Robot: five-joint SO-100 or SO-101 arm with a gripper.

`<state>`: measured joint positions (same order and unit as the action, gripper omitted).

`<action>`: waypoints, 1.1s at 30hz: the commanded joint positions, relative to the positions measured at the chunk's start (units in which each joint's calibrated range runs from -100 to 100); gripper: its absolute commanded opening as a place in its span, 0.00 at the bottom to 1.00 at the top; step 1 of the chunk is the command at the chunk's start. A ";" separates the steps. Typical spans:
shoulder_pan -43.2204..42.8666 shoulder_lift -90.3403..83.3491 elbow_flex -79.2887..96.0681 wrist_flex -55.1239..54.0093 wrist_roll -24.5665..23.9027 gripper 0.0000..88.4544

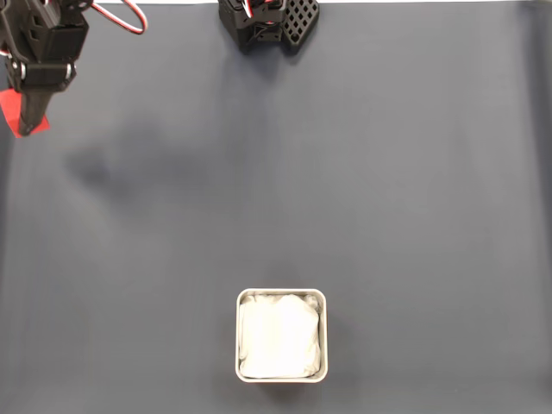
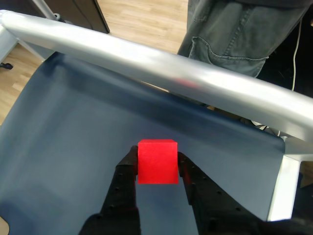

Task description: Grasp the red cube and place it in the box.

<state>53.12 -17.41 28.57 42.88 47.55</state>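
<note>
You have the arm parked at the tabletop's (image 1: 345, 172) far corner, at about ten o'clock in the fixed view, right against the left edge. The fingers (image 2: 157, 169) are clenched on the red cube (image 2: 157, 161), one black finger pressed to each side face in the wrist view; in the fixed view only slivers of red (image 1: 10, 108) peek out beside the black gripper body. From that corner the whole dark blue-grey mat lies open toward the box (image 1: 281, 335), which sits at six o'clock, near the bottom edge and well apart from the gripper. Nothing stands on the mat between them.

At twelve o'clock in the fixed view you see the arm's black base (image 1: 267, 24), with a perforated block and red and white wires. In the wrist view a smooth silver rail (image 2: 161, 78) runs along the mat's edge just beyond the cube, and past it a person's grey trousers (image 2: 234, 34) stand on a wooden floor (image 2: 142, 19).

The cube is matte and sharp-edged. The box is a square tin with rounded corners, a pale metal rim and crumpled white lining.
</note>
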 commanded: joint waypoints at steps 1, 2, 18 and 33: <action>-2.33 -4.51 -1.84 0.81 0.63 0.06; -2.97 -4.94 -1.84 1.14 0.73 0.06; -13.91 -8.15 -2.66 1.14 1.66 0.06; -23.36 -5.72 -6.76 -0.09 1.56 0.06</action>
<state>31.45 -22.45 24.95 44.15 48.96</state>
